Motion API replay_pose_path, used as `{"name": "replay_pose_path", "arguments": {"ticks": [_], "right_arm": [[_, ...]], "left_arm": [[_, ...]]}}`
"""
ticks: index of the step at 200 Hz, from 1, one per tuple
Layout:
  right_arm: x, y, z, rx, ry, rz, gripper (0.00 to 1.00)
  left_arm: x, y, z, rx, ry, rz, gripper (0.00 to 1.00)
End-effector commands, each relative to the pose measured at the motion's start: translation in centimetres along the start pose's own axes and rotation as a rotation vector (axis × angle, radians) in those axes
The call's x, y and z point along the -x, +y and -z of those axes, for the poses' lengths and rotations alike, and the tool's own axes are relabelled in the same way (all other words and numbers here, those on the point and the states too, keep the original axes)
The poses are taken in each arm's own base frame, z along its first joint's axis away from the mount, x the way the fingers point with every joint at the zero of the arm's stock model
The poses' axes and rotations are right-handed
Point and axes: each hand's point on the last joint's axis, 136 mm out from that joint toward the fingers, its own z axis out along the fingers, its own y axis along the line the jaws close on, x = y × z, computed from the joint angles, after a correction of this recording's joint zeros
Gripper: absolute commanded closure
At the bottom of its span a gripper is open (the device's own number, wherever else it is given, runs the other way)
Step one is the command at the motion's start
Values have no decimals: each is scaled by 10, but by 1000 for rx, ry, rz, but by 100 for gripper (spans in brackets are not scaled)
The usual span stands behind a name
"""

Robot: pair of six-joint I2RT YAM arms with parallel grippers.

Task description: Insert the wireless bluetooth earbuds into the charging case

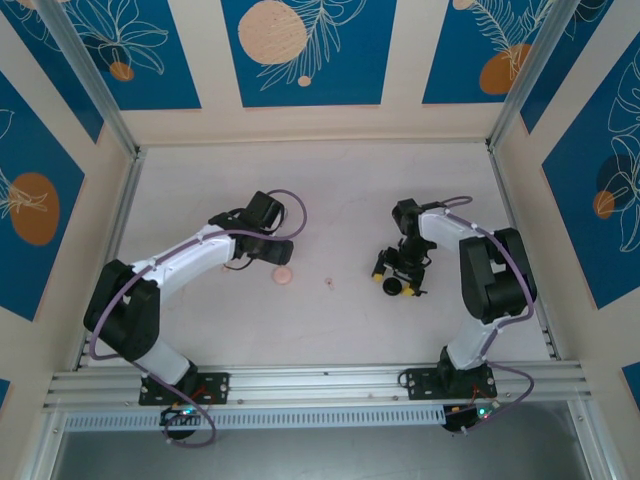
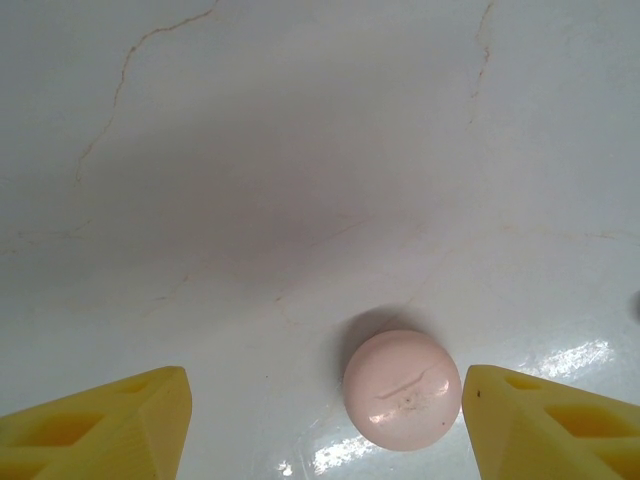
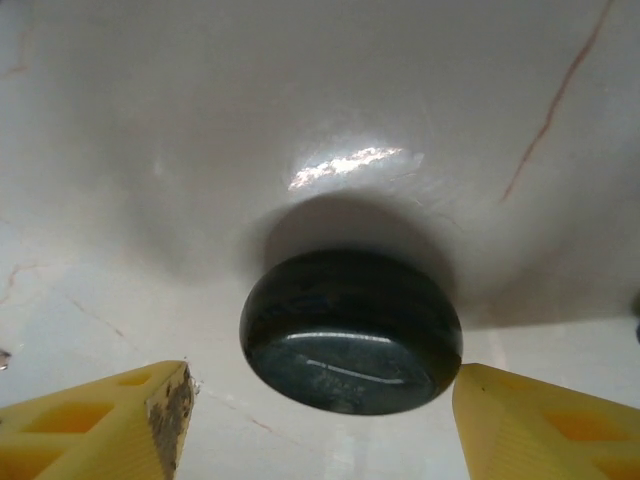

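Top external shows both arms bent inward, wrists low over the bench. Wrist views add detail: left claw wide around a pink disc; right claw wide around the black case.

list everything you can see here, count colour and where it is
white marbled table: 1, white with thin veins, under everything
glossy black round puck: 1, black, right of centre on it
pale pink round puck: 1, pink, left of centre
tiny speck: 1, reddish, between the two pucks, too small to identify
blue leaf-print wall panels: several, blue and peach, around the table
left gripper: 1, yellow fingers, open, either side of the pink puck
right gripper: 1, yellow fingers, open, either side of the black puck
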Motion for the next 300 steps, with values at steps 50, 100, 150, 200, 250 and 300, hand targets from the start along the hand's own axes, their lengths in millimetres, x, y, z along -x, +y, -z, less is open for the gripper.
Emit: {"name": "replay_pose_path", "arguments": {"ticks": [50, 100, 150, 200, 250, 300], "right_arm": [[12, 0, -9, -56, 3, 27, 37], [15, 1, -3, -58, -44, 75, 49], [14, 22, 25, 67, -195, 150, 54], [-4, 98, 72, 476, -385, 361, 54], [-43, 155, 107, 760, -445, 542, 54], [-80, 180, 121, 964, -457, 595, 54]], "left_arm": [[4, -8, -1, -18, 17, -2, 29], [5, -13, 0, -48, 0, 4, 31], [17, -33, 17, -184, -149, -10, 35], [22, -80, 53, -460, -493, -150, 40], [1, -121, 91, -624, -816, -403, 46], [-6, -135, 95, -625, -866, -475, 46]]}}
